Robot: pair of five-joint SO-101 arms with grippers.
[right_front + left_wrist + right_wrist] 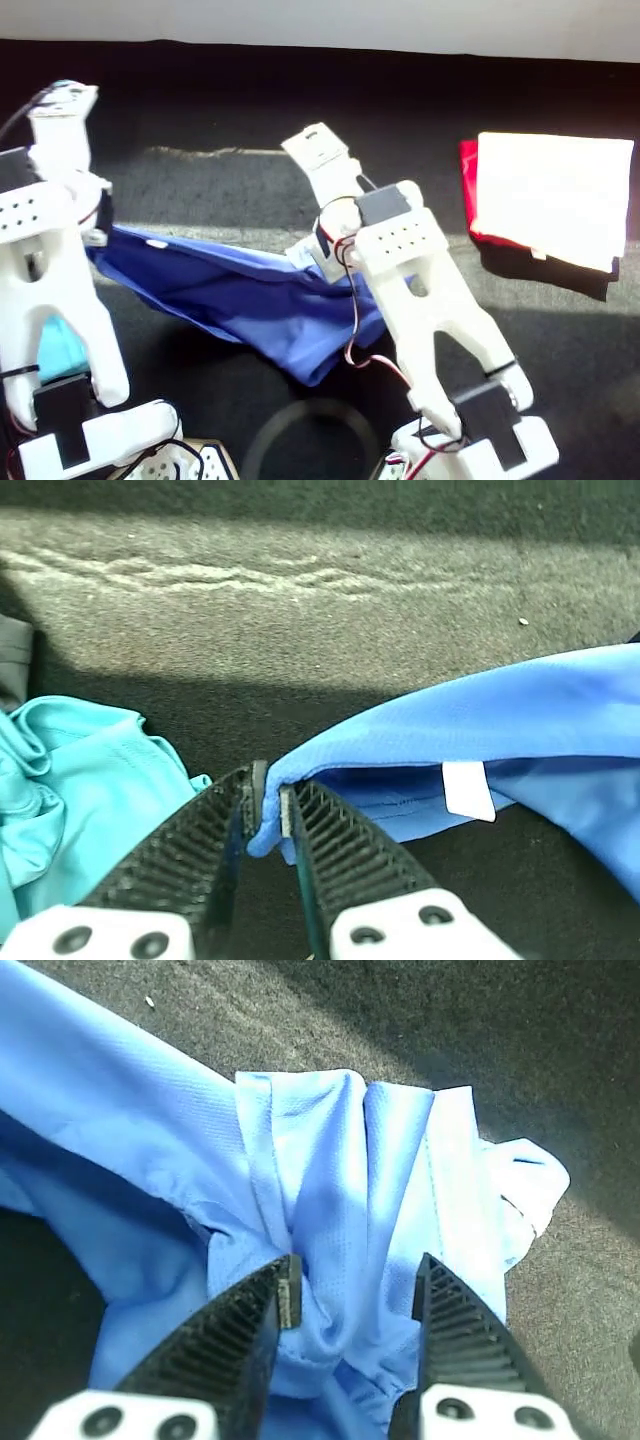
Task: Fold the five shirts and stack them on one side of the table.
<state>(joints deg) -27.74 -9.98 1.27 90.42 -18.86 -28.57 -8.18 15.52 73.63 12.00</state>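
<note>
A blue shirt (250, 295) hangs stretched between the two arms over the dark table. My left gripper (270, 815) is shut on one edge of the blue shirt (480, 730), close to its white label (467, 788); in the high view the left gripper (98, 238) sits at the shirt's left end. My right gripper (358, 1290) stands open over a bunched part of the blue shirt (330, 1160), with folds of cloth between its fingers. In the high view the right gripper (312, 255) is at the shirt's right end.
A folded stack lies at the right of the table: a white shirt (552, 195) on a red one (468, 185), with a dark shadow (560, 275) beneath. A crumpled cyan shirt (70, 790) lies by the left arm (55, 345). A grey cloth (15, 660) lies nearby.
</note>
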